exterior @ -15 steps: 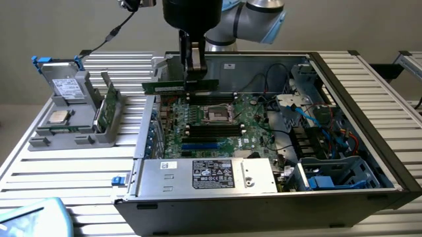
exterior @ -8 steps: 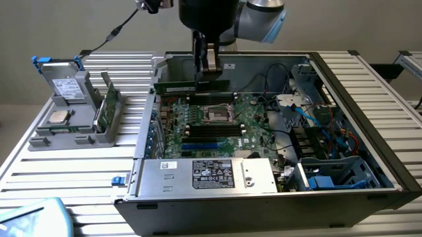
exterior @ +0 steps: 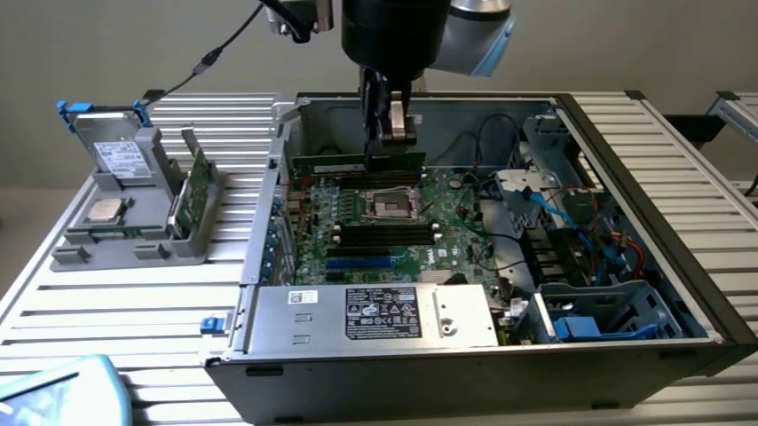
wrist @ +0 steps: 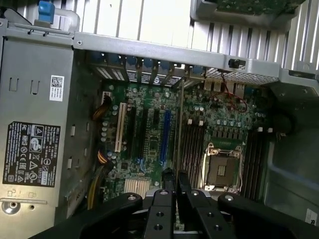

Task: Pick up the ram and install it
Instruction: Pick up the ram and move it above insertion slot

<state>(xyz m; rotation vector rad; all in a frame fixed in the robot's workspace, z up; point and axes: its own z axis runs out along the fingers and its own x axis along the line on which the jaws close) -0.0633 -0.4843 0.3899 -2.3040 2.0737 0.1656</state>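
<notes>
The ram (exterior: 332,165) is a long, slim green stick held level above the motherboard (exterior: 456,226) inside the open computer case. My gripper (exterior: 389,156) comes down from above and is shut on the ram's upper edge near one end. In the wrist view the ram (wrist: 178,129) appears edge-on as a thin line running out from between my black fingers (wrist: 162,199). It hangs over the board between the expansion slots and the black memory slots (wrist: 192,149) beside the processor socket (wrist: 222,169). The memory slots (exterior: 385,232) lie below the ram, farther from the power supply.
A silver power supply (exterior: 379,315) fills the case's front. Cables and drive bays (exterior: 592,266) crowd the exterior view's right. Outside the case, on the exterior view's left, a grey holder (exterior: 83,253) carries a wider green card (exterior: 190,191), a square silver processor chip (exterior: 106,210) and a drive (exterior: 119,160).
</notes>
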